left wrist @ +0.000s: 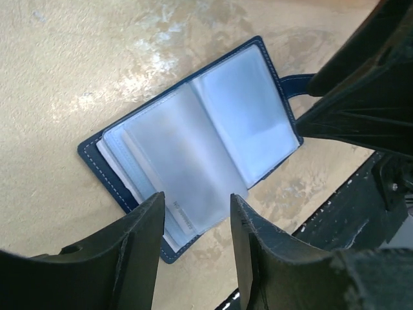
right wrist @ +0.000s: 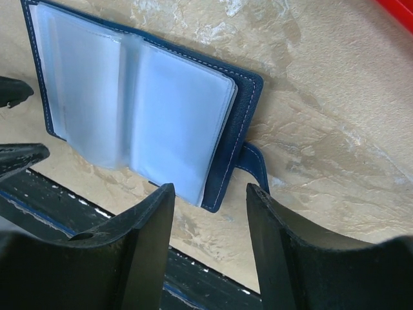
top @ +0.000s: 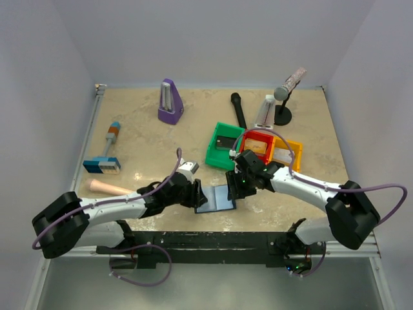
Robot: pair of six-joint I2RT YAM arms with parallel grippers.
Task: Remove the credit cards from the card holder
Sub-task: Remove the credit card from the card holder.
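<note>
While the card holder (top: pixel 218 199) lies spread open at lower centre of the top view, I hover at both its ends.
I see the left gripper (left wrist: pixel 197 203) and right gripper (right wrist: pixel 210 194) with jaws apart — gripping nothing.

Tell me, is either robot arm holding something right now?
Nothing is held. The left end effector and the right end effector both have fingers apart, poised at the edges of the open card holder lying on the table.
</note>
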